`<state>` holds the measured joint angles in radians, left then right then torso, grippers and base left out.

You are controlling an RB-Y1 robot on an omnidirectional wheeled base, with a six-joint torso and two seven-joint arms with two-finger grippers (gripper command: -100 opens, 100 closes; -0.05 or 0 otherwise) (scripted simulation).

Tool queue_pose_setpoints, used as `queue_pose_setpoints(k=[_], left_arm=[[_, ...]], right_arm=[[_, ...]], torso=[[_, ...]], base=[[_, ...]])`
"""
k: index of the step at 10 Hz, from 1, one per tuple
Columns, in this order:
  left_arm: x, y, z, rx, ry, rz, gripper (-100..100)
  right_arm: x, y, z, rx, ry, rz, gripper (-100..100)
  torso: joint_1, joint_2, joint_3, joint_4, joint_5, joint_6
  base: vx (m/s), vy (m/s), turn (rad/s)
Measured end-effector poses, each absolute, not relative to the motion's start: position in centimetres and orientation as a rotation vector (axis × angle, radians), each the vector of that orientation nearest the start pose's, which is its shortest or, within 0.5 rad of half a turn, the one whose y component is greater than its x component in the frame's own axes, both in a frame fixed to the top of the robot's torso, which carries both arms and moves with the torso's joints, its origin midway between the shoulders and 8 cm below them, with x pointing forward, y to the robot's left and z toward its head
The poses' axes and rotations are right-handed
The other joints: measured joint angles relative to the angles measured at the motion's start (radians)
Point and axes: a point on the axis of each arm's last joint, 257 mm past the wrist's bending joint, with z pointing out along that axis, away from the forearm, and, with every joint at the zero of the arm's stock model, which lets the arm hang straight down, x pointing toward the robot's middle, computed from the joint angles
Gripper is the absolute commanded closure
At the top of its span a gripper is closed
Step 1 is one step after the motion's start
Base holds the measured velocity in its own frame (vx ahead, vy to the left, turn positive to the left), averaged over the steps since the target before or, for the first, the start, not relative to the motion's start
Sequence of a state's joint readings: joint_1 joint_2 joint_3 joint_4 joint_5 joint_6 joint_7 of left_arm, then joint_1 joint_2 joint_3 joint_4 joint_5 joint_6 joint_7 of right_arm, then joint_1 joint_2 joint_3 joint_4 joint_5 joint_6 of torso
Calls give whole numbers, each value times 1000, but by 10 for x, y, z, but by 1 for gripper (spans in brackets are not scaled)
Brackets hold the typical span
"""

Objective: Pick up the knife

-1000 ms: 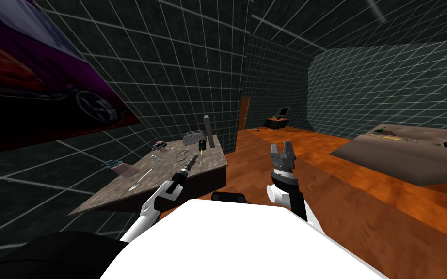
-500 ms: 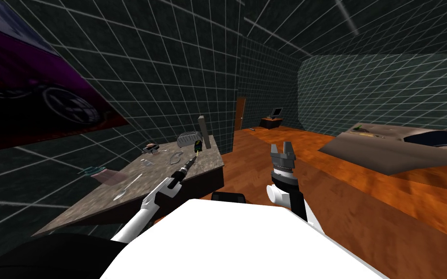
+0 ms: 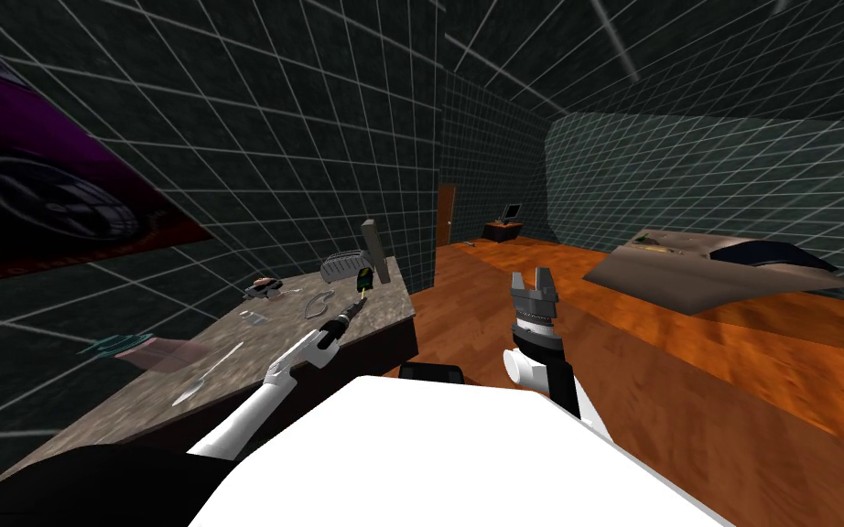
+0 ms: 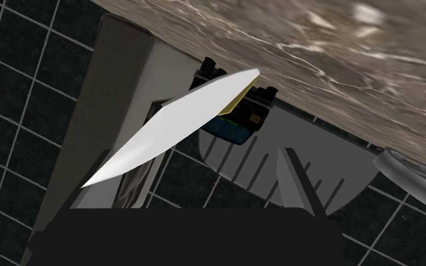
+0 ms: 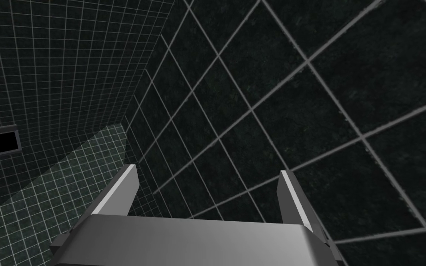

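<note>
Slanting past the left hand (image 4: 196, 152), fingers apart, the knife (image 4: 175, 124) sits before a toaster (image 4: 246, 161) and grey block (image 4: 115, 69).

Heads up, your room's pretty dim. The dark tiled walls (image 3: 319, 137) swallow most of the light, so only the orange floor (image 3: 686, 366) on the right and the stone counter (image 3: 136, 403) on the left read bright. The knife (image 4: 175, 124) glares almost white in your left wrist view, and the counter behind it looks streaky. Your head view bends the wall grid hard toward the corners.
</note>
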<state>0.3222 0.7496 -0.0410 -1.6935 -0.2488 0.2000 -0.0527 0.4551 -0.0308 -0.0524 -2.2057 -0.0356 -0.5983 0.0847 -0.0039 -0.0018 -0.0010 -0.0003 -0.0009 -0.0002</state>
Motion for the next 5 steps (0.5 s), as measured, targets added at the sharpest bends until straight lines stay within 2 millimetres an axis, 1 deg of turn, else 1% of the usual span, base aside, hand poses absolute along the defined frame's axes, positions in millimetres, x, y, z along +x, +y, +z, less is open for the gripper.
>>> queue_pose_setpoints(k=[3, 5], left_arm=[[431, 493, -299, -608, 1861, -101, -100], [430, 506, -299, -604, 1879, -46, -100]], right_arm=[[341, -294, 26, 569, 584, 1222, 0], [341, -294, 26, 569, 584, 1222, 0]], torso=[[1, 1, 0, 0, 0, 0], [2, 1, 0, 0, 0, 0]], base=[[14, -39, -68], [10, -20, -35]])
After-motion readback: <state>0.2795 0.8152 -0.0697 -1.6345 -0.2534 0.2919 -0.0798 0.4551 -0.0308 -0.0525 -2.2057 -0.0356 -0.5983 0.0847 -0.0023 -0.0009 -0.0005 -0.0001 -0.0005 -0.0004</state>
